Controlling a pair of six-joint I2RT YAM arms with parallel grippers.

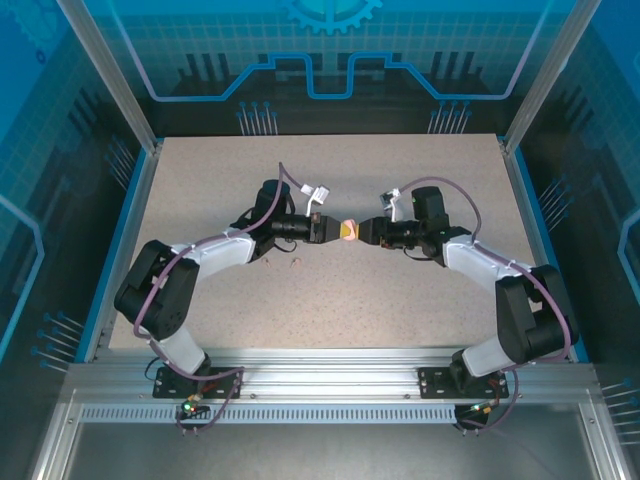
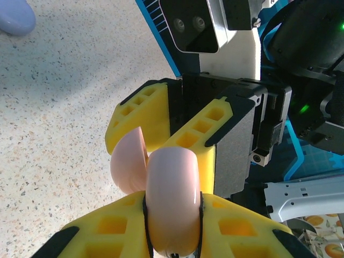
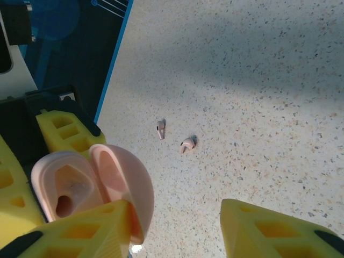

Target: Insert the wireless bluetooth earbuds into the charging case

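**Left gripper (image 2: 172, 215) steadies the charging case (image 2: 169, 177)**

Clamped tight, the case hangs aloft with its lid open. The right gripper (image 3: 174, 215), jaws apart, hovers beside that lid. Two pink earbuds (image 3: 187, 145) lie on the table (image 3: 269, 80) below. Pinch one stem squarely, gently.

No legible text, label, brand, number or sign on anything in view.

table (image 1: 400, 300): pale, speckled | rail (image 1: 330, 385): aluminium, near edge | walls (image 1: 330, 60): blue, patterned
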